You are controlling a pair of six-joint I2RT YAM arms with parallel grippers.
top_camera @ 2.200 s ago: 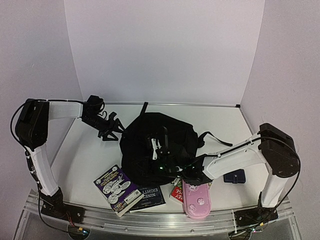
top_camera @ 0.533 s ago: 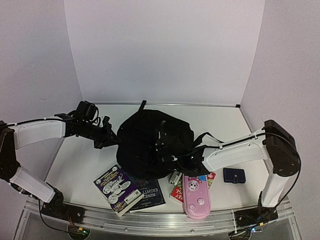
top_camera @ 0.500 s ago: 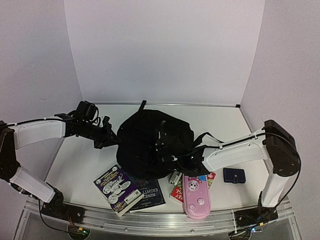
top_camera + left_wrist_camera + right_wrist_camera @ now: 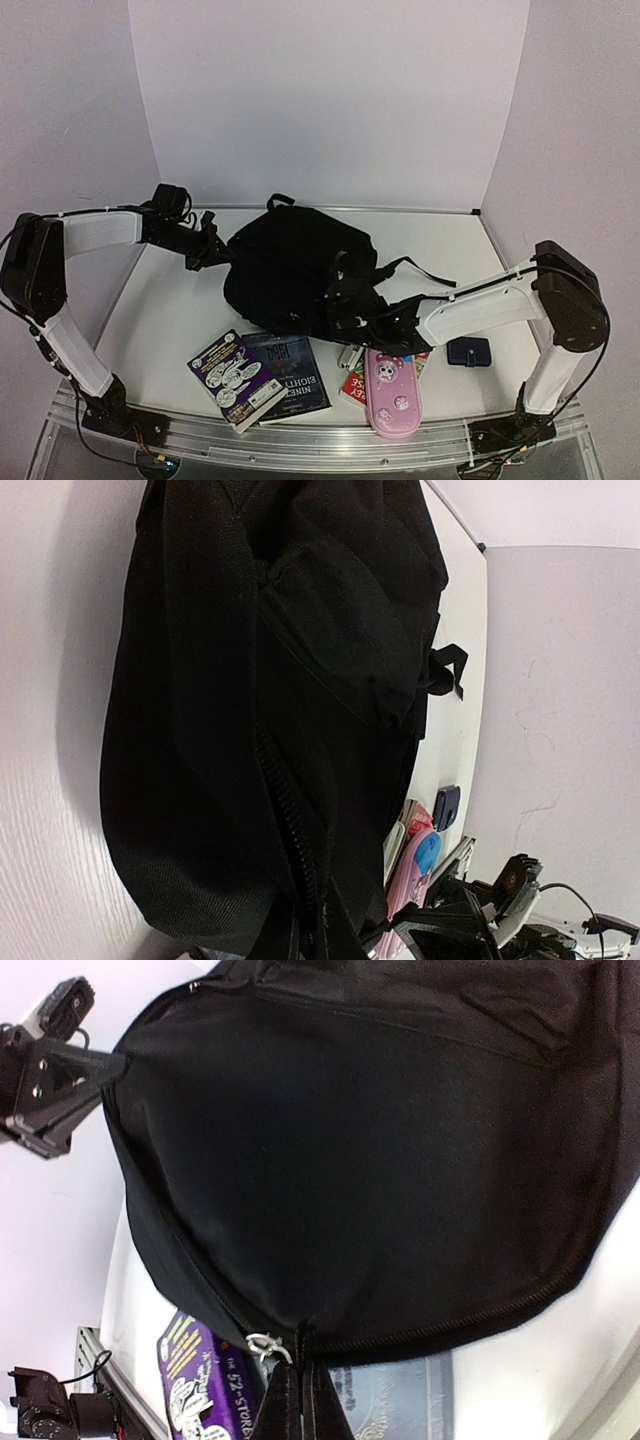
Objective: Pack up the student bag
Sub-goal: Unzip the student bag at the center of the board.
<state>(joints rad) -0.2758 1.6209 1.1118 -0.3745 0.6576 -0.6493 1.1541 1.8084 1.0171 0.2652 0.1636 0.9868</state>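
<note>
Left pincer (image 4: 218,252): pressed together on a fold of cloth at the left edge of the student bag (image 4: 295,270).
Right pincer (image 4: 298,1375): pressed together on the bag's near hem, just beside a small metal zip pull (image 4: 262,1345).
Bag position: mid-table, behind the books and the pink pencil case (image 4: 390,395), stretched between the two pinches; I cannot tell whether it is clear of the table (image 4: 160,310).
Risk, slip: both holds are thin pinches of soft fabric, so a harder pull apart would likely draw the cloth out of one pincer and the bag would slump.
Risk, wrong hold: the right pincer seems to hold hem, not the pull, so tugging may only drag the bag rather than open it.
Risk, sweep: the bag's near edge overhangs the dark book (image 4: 288,375); dragging it nearer could shove the book and the pencil case toward the table's near edge.
Risk, snag: a loose strap (image 4: 420,268) lies near the right forearm and could catch on it.
Left arm pose: rises from its base, elbow high at the far left, forearm reaching rightward to the bag.
Right arm pose: elbow high at the right, forearm sloping down leftward, low above the pencil case.
</note>
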